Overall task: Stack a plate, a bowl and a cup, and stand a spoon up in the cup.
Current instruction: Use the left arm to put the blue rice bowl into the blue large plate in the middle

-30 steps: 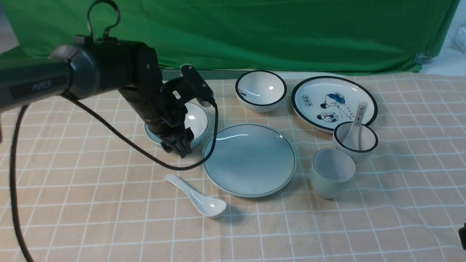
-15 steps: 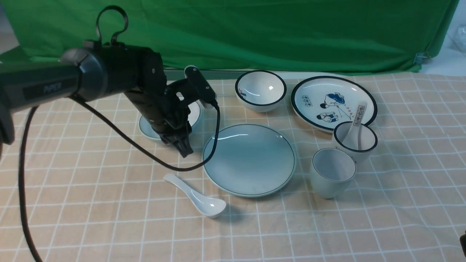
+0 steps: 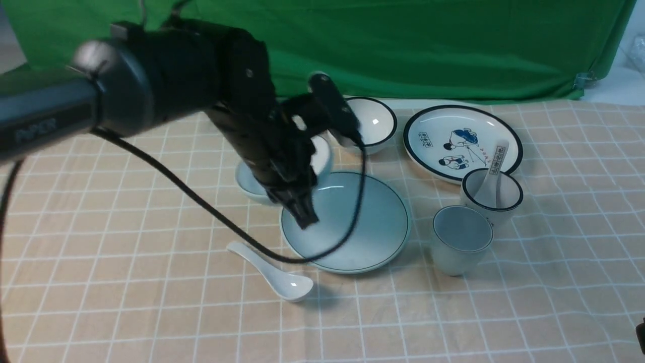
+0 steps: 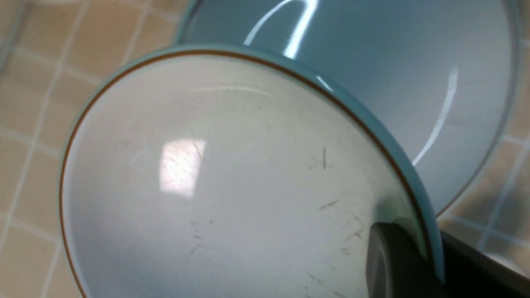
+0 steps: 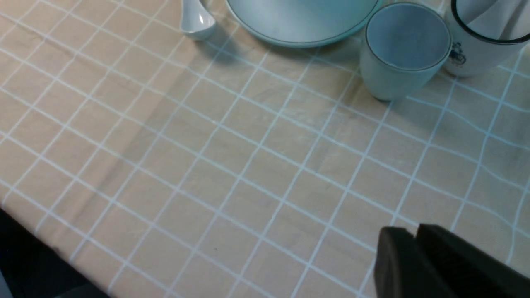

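My left gripper (image 3: 303, 216) is shut on the rim of the pale blue-green bowl (image 3: 247, 182) and holds it off the table, tilted, over the left edge of the pale blue-green plate (image 3: 363, 227). In the left wrist view the bowl (image 4: 215, 178) fills the picture, its rim pinched between the gripper (image 4: 434, 265) fingers, with the plate (image 4: 393, 82) beyond. The cup (image 3: 461, 239) stands right of the plate. The plain white spoon (image 3: 274, 275) lies in front of the plate's left side. My right gripper (image 5: 416, 238) is shut and empty, high over the cloth, well away from the cup (image 5: 403, 45).
A white dark-rimmed bowl (image 3: 370, 123) and a cartoon plate (image 3: 461, 141) sit at the back. The bicycle cup (image 3: 491, 196) holds a printed spoon, just behind the task's cup. The left arm's cable (image 3: 355, 201) hangs over the plate.
My left gripper has lifted the bowl off the table and carried it to the right, from left of the plate to over the plate's left edge. Nothing else moved.
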You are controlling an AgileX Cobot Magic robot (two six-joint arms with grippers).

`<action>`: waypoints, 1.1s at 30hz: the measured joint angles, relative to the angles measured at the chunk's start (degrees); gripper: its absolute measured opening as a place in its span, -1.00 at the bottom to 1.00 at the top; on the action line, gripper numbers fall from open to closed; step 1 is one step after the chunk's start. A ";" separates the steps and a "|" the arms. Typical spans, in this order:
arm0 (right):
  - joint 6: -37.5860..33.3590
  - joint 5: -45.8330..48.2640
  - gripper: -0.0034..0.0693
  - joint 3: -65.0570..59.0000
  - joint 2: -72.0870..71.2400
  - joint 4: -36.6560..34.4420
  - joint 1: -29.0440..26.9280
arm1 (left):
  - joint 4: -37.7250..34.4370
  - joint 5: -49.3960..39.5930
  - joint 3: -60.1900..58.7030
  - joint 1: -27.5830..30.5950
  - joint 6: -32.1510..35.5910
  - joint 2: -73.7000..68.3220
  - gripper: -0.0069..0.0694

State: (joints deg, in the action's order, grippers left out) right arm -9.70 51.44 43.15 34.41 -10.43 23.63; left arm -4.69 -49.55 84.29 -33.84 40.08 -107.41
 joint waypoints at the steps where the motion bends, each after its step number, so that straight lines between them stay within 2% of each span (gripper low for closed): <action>1: -0.06 0.00 -0.66 0.00 0.00 0.00 0.00 | 0.05 0.08 0.00 0.00 -0.08 0.00 -0.73; 2: -0.12 0.00 -0.66 0.00 0.00 0.00 0.00 | 0.84 1.14 0.00 -3.35 -0.60 -1.10 -0.73; 6: -0.22 -0.04 -0.66 0.00 0.00 0.00 0.00 | 4.69 3.37 0.00 -7.75 -1.88 -3.53 -0.73; 18: -0.24 -0.04 -0.61 0.00 0.00 0.00 0.00 | 8.18 6.73 -0.05 -8.51 -2.86 -7.55 -0.68; 20: -0.24 -0.04 -0.52 0.00 0.00 0.00 0.00 | 8.27 7.03 -0.05 -8.51 -2.86 -7.72 -0.59; 21: -0.24 -0.04 -0.35 0.00 0.00 0.00 0.00 | 8.32 7.32 -0.05 -8.51 -2.86 -7.80 -0.44; 22: -0.24 -0.04 -0.31 0.00 0.00 0.00 0.00 | 8.32 7.45 -0.05 -8.51 -2.86 -7.80 -0.39; 26: -0.19 -0.04 0.02 0.00 0.00 0.00 0.00 | 8.32 7.67 -0.05 -8.51 -2.91 -7.80 0.04; 29: -0.19 0.09 0.06 0.05 0.41 0.00 0.00 | 8.44 7.75 -0.05 -8.51 -4.82 -7.66 0.35; 31: -0.19 0.70 0.04 0.12 1.10 0.00 0.00 | 8.44 7.85 -0.05 -8.51 -6.08 -7.24 0.46; 32: -0.19 1.56 0.01 0.55 2.42 0.00 0.00 | 8.49 7.85 -0.05 -8.51 -8.12 -5.96 0.60; 33: -0.19 1.64 0.01 0.60 2.63 0.00 0.00 | 8.49 7.85 -0.05 -8.51 -8.12 -5.74 0.60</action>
State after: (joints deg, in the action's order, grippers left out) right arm -9.89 53.09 43.75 37.04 -10.43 23.63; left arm 3.80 -41.70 84.24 -42.35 31.96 -113.15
